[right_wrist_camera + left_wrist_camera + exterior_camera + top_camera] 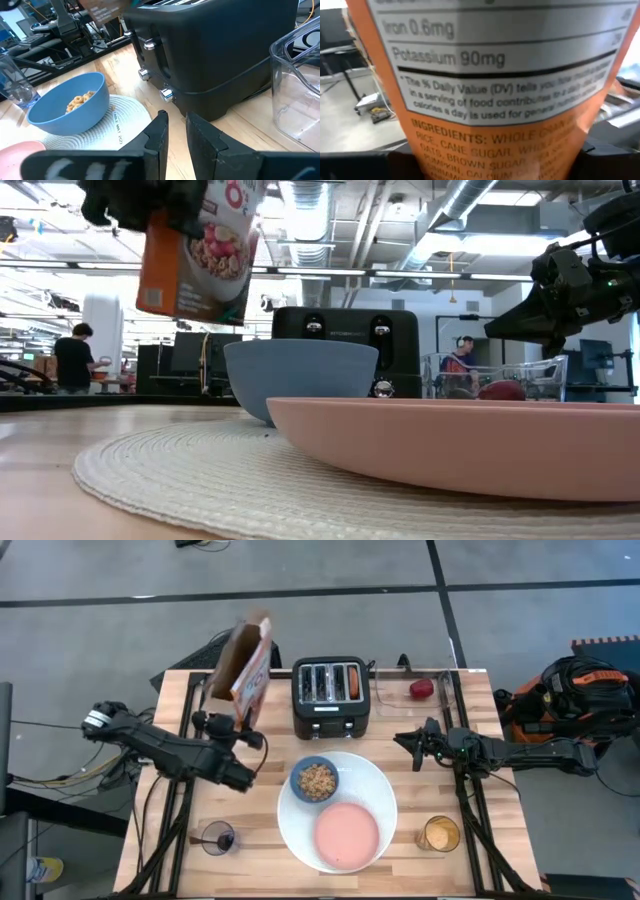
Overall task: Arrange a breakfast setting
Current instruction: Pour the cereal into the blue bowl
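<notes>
Holding the cereal box [246, 667] up in the air at the far left of the table, the left gripper [222, 725] is clamped on its lower part; the top looks open. The bowl [316, 780], already holding cereal [318, 781], sits on the white placemat's [375, 784] left edge, with the pink plate [346, 835] nearer. The right gripper [413, 748] hangs with fingers slightly apart right of the toaster [331, 697], which has a bagel half [353, 681] in its right slot. The red fruit [421, 689] lies in a clear tub at far right.

Risks, as I judge them: a tilted box could scatter cereal over the table; a loose grip could drop the box; setting it down crooked could topple it against the toaster.
</notes>
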